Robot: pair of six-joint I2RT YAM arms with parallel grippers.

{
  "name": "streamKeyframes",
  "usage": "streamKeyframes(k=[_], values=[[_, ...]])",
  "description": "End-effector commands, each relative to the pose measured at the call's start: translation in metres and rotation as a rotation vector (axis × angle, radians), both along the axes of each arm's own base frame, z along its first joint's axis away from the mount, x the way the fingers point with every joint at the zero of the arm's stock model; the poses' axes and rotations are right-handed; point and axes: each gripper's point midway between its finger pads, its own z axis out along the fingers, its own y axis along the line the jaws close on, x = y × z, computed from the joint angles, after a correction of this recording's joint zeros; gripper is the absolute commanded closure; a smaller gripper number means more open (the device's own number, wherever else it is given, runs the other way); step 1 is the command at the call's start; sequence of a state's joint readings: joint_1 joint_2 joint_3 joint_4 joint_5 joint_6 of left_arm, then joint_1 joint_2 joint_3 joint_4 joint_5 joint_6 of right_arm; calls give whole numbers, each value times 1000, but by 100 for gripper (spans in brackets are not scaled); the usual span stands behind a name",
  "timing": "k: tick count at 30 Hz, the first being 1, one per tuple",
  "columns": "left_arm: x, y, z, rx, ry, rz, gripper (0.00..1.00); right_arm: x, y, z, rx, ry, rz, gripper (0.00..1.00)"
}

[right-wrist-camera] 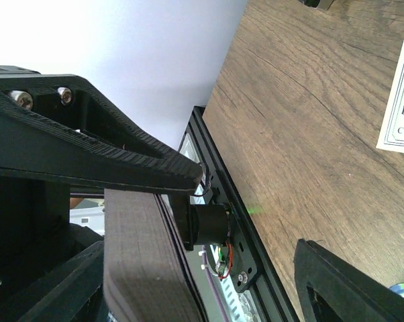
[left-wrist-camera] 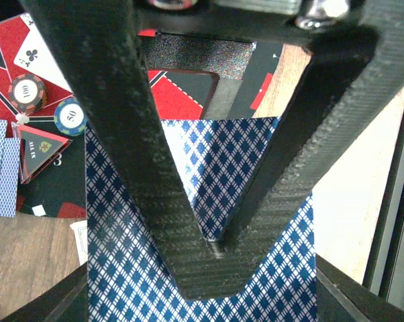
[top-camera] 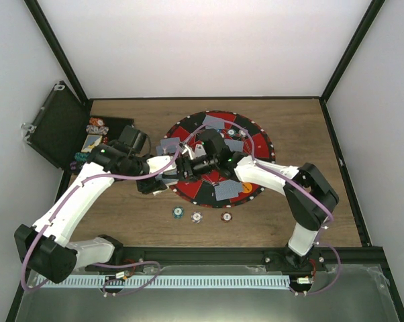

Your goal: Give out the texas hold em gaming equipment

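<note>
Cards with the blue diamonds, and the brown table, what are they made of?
The cards look like thin coated paper or plastic: flat, with sharply printed diamonds and a faint sheen. I cannot tell which of the two. The table looks like wood, or maybe a wood-print laminate: brown grain lines, matte and very even.

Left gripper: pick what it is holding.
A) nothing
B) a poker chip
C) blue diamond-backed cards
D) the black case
C: in the left wrist view the left gripper has its fingers apart, holding cards with blue diamond-patterned backs.
</note>
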State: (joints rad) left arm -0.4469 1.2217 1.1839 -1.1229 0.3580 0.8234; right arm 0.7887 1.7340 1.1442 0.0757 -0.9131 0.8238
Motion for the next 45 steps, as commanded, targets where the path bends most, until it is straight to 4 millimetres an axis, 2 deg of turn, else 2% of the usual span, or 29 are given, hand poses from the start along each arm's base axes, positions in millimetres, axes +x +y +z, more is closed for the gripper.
streamKeyframes(k=[1,7,14,18,28,37,45], values=[[3,-7,13,-41,-29,-17,88,-1,1,-6,-14,-8,5,26],[2,-7,14,-41,-26,-22,88,9,-6,-21,-29,37,-25,32],[0,-7,16,-44,-24,-25,88,13,-12,-29,-34,63,-34,37],[-2,-7,16,-49,-16,-29,88,18,-24,-32,-47,68,-77,45],[-2,-7,14,-50,-16,-27,88,20,-34,-26,-68,46,-105,55],[-3,-6,10,-46,-17,-22,88,20,-42,-15,-79,10,-135,71],[-3,-4,6,-29,-13,-24,88,23,-47,-10,-91,-10,-157,91]])
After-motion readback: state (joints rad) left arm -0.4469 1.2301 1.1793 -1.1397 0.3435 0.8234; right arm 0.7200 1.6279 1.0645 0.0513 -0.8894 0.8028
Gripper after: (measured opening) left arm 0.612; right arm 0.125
